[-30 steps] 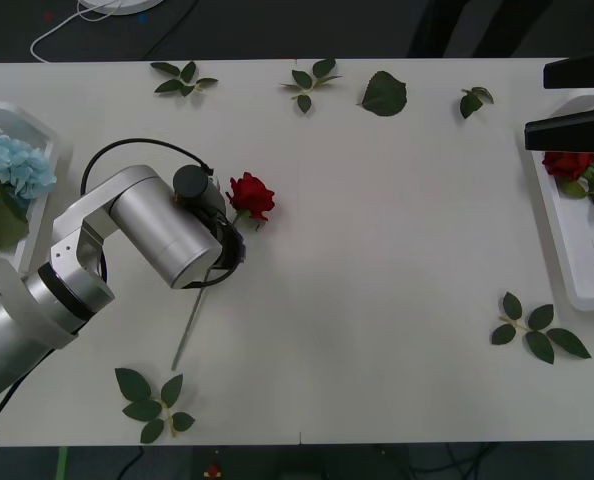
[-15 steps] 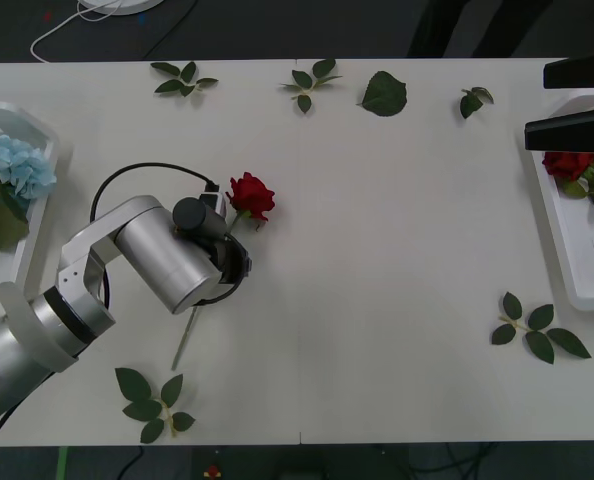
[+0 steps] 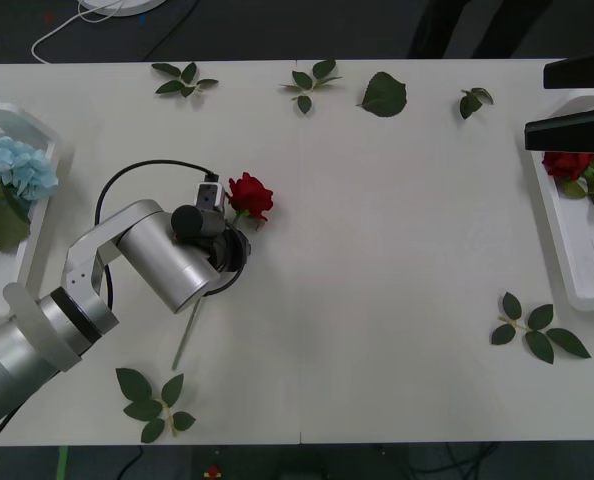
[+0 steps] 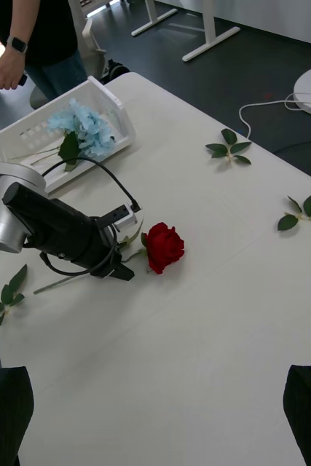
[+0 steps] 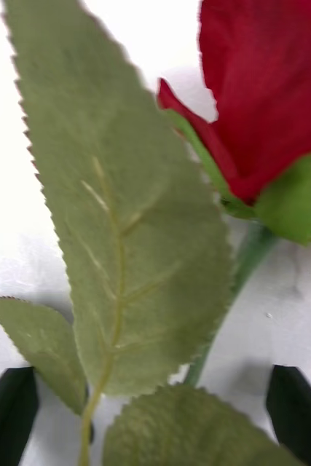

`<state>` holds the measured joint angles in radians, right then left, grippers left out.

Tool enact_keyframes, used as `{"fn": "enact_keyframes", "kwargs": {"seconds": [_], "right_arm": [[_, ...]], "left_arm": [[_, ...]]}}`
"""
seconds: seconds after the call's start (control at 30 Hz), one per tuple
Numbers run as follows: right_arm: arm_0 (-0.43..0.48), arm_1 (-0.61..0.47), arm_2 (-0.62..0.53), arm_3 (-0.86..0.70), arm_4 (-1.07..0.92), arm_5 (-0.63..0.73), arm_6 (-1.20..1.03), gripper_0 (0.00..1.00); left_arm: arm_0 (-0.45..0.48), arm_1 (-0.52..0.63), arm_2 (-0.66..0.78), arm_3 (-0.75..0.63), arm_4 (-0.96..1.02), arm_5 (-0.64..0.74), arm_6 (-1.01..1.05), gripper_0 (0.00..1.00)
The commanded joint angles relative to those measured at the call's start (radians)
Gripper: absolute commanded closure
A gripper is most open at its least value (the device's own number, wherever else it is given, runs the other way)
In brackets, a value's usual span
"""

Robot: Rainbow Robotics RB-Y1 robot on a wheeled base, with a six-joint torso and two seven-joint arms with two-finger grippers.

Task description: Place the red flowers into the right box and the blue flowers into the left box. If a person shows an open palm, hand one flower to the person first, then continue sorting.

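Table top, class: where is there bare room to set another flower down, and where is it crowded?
The table is bare between the red rose and the right box, bordered ahead by loose leaf sprigs. It is crowded around the rose, where the left gripper straddles its stem, fingers open.

My left arm reaches in from my left side, elbow bent, its left gripper lowered to the table with fingers spread (black tips apart). My right gripper hangs high, fingers wide.
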<state>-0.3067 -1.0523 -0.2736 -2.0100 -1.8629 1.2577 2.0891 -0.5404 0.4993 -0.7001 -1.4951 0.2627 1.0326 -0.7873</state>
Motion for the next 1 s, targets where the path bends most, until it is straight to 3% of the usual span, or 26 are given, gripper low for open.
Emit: {"fn": "enact_keyframes", "kwargs": {"seconds": [0.03, 0.33, 0.53, 0.77, 1.0], "right_arm": [[0.009, -0.049, -0.027, -0.006, 0.001, 0.000, 0.006, 0.00], [0.009, -0.049, -0.027, -0.006, 0.001, 0.000, 0.006, 0.00], [0.009, -0.049, -0.027, -0.006, 0.001, 0.000, 0.006, 0.00], [0.009, -0.049, -0.027, -0.006, 0.001, 0.000, 0.006, 0.00], [0.009, -0.049, -0.027, -0.006, 0.001, 0.000, 0.006, 0.00]], "left_arm": [[0.007, -0.025, -0.010, 0.044, 0.000, -0.005, -0.010, 1.00], [-0.007, -0.013, -0.012, 0.044, 0.000, -0.003, -0.024, 1.00], [-0.024, 0.001, -0.010, 0.010, 0.003, 0.086, -0.020, 1.00], [-0.052, 0.007, 0.054, -0.183, 0.003, 0.313, 0.000, 1.00], [-0.105, 0.007, 0.191, -0.475, 0.039, 0.557, 0.011, 1.00]]}}
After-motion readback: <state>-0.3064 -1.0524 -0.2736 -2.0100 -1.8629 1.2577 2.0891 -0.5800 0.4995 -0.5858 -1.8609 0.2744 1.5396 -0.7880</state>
